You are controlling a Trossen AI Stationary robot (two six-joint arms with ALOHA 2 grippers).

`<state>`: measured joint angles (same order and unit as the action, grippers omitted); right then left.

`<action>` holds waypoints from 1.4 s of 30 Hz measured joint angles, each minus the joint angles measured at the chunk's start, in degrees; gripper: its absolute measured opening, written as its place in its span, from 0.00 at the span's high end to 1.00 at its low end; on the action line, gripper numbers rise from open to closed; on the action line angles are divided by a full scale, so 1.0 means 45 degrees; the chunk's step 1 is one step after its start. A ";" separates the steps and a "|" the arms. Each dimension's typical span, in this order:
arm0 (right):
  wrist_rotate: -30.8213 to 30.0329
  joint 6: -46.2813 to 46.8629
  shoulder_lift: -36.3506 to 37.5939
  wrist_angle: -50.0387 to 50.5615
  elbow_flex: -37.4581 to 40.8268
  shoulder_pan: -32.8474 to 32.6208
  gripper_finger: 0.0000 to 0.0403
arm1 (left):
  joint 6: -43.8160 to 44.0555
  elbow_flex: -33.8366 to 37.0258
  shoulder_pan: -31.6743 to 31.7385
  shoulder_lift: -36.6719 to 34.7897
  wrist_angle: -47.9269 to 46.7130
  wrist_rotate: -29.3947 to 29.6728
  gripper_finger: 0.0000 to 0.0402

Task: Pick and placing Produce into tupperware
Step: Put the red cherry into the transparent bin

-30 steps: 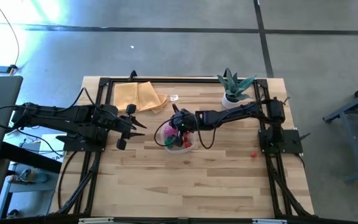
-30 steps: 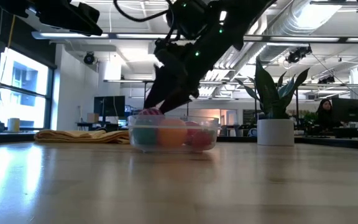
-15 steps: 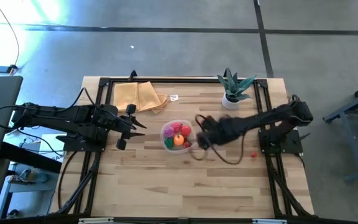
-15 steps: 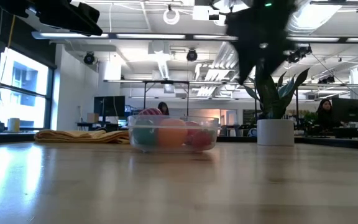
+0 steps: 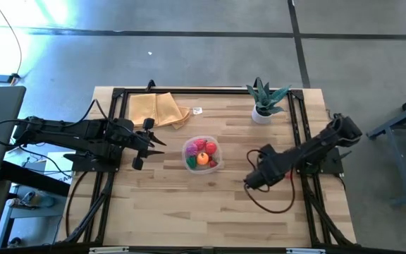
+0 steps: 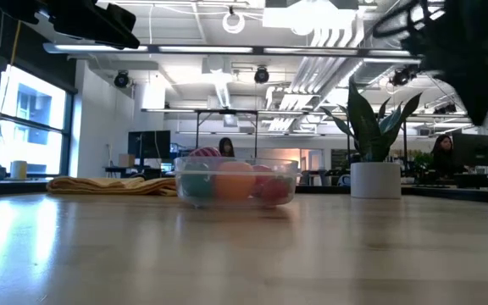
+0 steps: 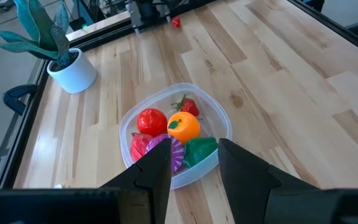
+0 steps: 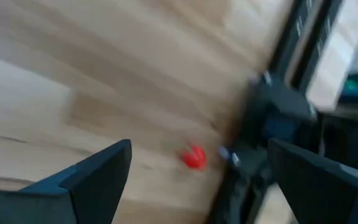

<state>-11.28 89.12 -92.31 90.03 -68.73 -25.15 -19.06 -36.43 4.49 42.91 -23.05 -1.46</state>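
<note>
Two dark arms work over a pale wooden plank table (image 5: 189, 204) edged by a black metal frame, which stands on a grey concrete floor. Near the table's middle sits the clear, shallow plastic tupperware with rounded corners (image 5: 188, 161), holding several pieces of toy produce: a red tomato (image 7: 151, 119), an orange fruit (image 7: 184, 127), a strawberry (image 7: 188, 106), a green piece (image 7: 199, 149) and a magenta piece (image 7: 169, 151). One small red toy piece (image 8: 194, 157) lies alone on the wood close to the frame at the right arm's base, well apart from the container.

The right gripper (image 5: 249, 183) hangs over bare wood between the container and that stray piece, its fingers spread wide with nothing between them. The left gripper (image 5: 146, 141) waits to the left of the container, its fingers partly open and holding nothing.

At the far edge lie a folded tan cloth (image 5: 158, 109) and a spiky green plant in a white pot (image 5: 263, 99). From table height the room behind is an open office with white ceiling pipes, bright windows at the left, monitors, and a person seated at the far right (image 6: 441, 152).
</note>
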 joint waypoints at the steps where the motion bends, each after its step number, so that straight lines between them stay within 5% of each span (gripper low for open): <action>1: 0.0433 0.0111 0.0102 -0.0031 0.0331 -0.0051 0.09 | 0.0003 -0.0003 -0.0002 0.0000 0.0000 -0.0003 0.70; 7: 0.2638 -0.0190 0.0820 -0.0816 0.2004 -0.0092 0.09 | -0.0002 -0.0003 0.0000 0.0002 0.0000 0.0002 0.70; 22: 0.5003 -0.4503 0.1374 -0.4029 0.4746 0.0508 0.09 | -0.0001 0.0001 -0.0001 -0.0003 0.0000 0.0002 0.70; 42: 0.6293 -0.7653 0.1374 -0.5515 0.6562 0.2039 0.14 | 0.0002 -0.0001 -0.0001 0.0002 0.0000 0.0002 0.70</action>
<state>17.04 54.68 -86.13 65.21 -39.20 -15.97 -19.05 -36.44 4.49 42.91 -23.05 -1.46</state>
